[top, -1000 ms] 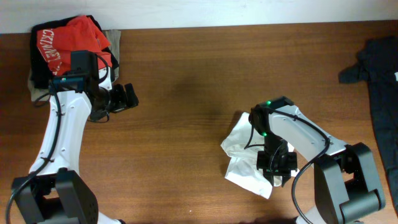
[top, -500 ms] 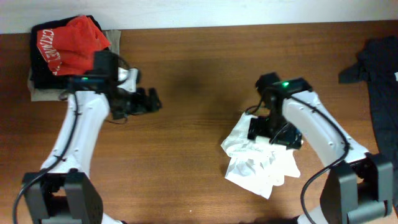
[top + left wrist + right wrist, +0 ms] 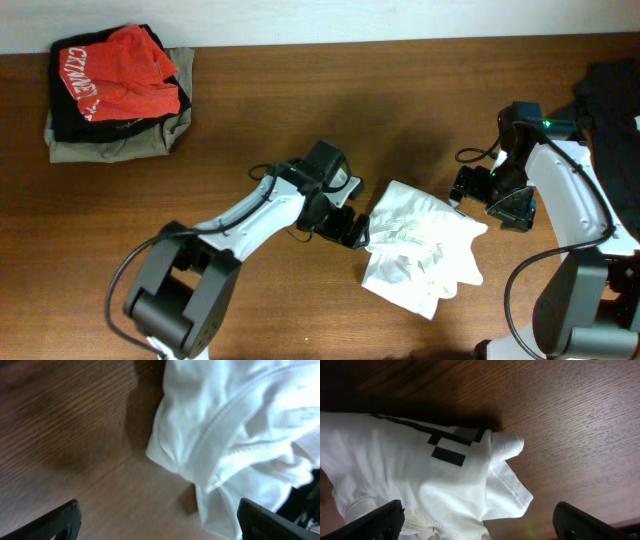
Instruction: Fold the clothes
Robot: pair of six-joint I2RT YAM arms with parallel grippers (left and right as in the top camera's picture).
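Surface: brown wood-grain worktop, matte, with a pale wall strip along its far edge.

Task item: white garment, crumpled in a loose heap right of centre, toward the near edge. The right wrist view shows black rectangular marks on the cloth and one corner folded over onto bare wood.

Left fingers: spread wide, gripping nothing, at the garment's left edge. The wrist view shows a seamed hem lying between the tips; contact cannot be confirmed.

Right fingers: also spread wide and empty, just beside the garment's far right corner.

Other items: folded stack in the far left corner, with a red top carrying white lettering on darker layers. Dark garment at the right edge.

Open room: a broad bare span between stack and white garment, and bare wood in front of the stack.

Hidden or unclear: the dark garment is cut off by the frame and partly covered by the right arm. The lettering is too small to read. Both wrist views show only the fingertip ends.
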